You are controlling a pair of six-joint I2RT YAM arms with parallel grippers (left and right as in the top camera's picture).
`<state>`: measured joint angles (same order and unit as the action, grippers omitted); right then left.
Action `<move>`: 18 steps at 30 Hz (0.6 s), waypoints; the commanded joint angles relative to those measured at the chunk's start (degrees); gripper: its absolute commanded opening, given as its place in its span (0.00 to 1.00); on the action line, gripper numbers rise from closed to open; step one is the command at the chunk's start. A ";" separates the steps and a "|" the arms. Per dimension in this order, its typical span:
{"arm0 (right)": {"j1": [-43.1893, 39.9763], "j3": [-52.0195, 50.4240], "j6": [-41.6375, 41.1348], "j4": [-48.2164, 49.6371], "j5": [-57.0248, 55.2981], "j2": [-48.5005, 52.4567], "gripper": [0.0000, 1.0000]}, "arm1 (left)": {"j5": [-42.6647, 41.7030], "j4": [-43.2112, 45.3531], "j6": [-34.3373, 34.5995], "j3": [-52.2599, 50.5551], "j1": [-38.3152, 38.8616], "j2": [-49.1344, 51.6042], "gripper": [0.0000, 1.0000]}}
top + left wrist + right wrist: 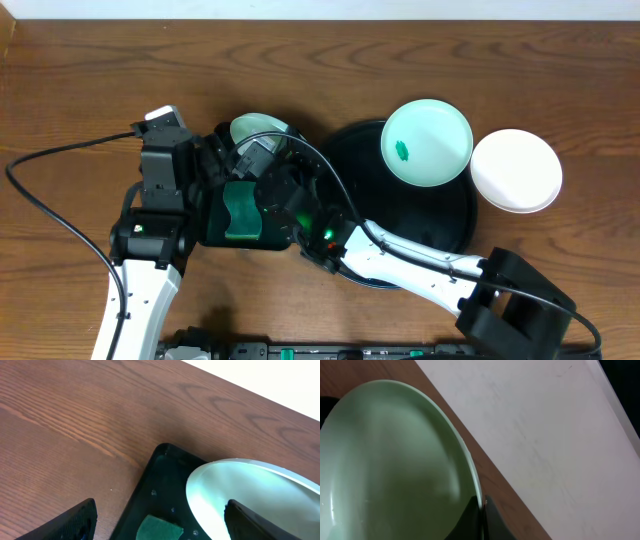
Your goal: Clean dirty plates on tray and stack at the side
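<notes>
My right gripper [482, 510] is shut on the rim of a pale mint-green plate [395, 460], which it holds tilted on edge over the small rectangular tray [160, 475]. Overhead, that plate [258, 128] shows just past the two wrists. My left gripper [160, 517] stands open beside it, one finger over the table and the other in front of the plate [240, 485]. A green sponge [159, 529] lies below between the fingers. A second mint plate [427, 142] with a green smear rests on the far rim of the round black tray [450, 225]. A white plate [515, 170] lies right of the tray.
The rectangular black tray [215, 225] with the sponge [240, 210] sits left of the round tray, under both wrists. My right arm [420, 265] stretches across the round tray's front. A black cable [50, 200] loops over the table at the left.
</notes>
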<state>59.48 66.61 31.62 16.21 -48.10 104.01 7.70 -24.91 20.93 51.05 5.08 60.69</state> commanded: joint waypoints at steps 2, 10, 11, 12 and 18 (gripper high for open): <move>0.13 0.81 -1.38 -0.28 -0.98 0.26 0.01 | 0.92 0.11 -0.35 0.94 -0.20 -0.02 0.82; -0.04 0.79 -1.38 -1.09 -1.03 0.26 0.01 | 0.92 0.11 -0.33 0.94 -0.20 -0.02 0.82; -0.04 0.79 -1.38 -1.33 -1.03 0.26 0.01 | 0.92 0.11 -0.33 0.94 -0.20 -0.02 0.82; -0.04 0.79 -1.38 -1.51 -1.03 0.26 0.01 | 0.92 0.11 -0.35 0.94 -0.20 -0.02 0.82; -0.31 0.79 -1.38 -2.60 -1.27 0.26 0.01 | 0.92 0.11 -0.35 0.94 -0.20 -0.02 0.82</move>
<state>59.42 66.61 31.42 13.87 -48.12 104.01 7.70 -24.91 20.93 51.05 5.08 60.69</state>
